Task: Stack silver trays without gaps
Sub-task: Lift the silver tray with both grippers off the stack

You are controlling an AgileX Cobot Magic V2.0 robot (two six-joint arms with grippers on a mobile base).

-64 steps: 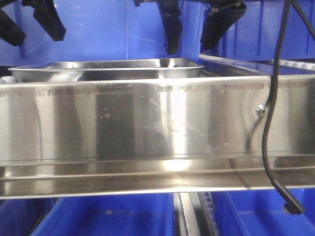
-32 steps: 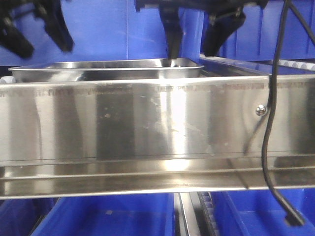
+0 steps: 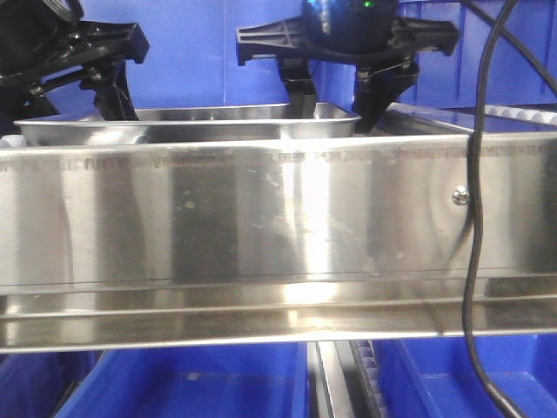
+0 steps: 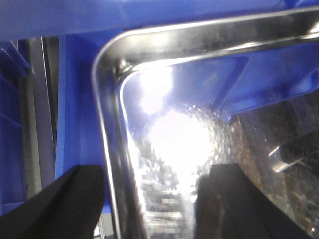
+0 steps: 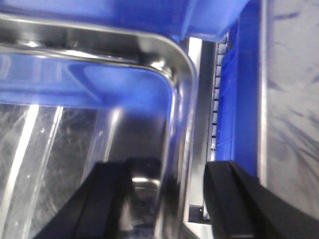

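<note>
silver tray [image 3: 218, 131]: mirror-shiny steel | rail [image 3: 261, 218]: brushed steel | bins [image 3: 183, 383]: smooth blue plastic

No text, label, brand, number or sign can be read in any view. A faint mottled band runs along the top edge of the steel rail [image 3: 261, 218], too blurred to read. The silver tray [image 3: 187, 131] and blue bins [image 3: 183, 383] show only glare and reflections.
</note>
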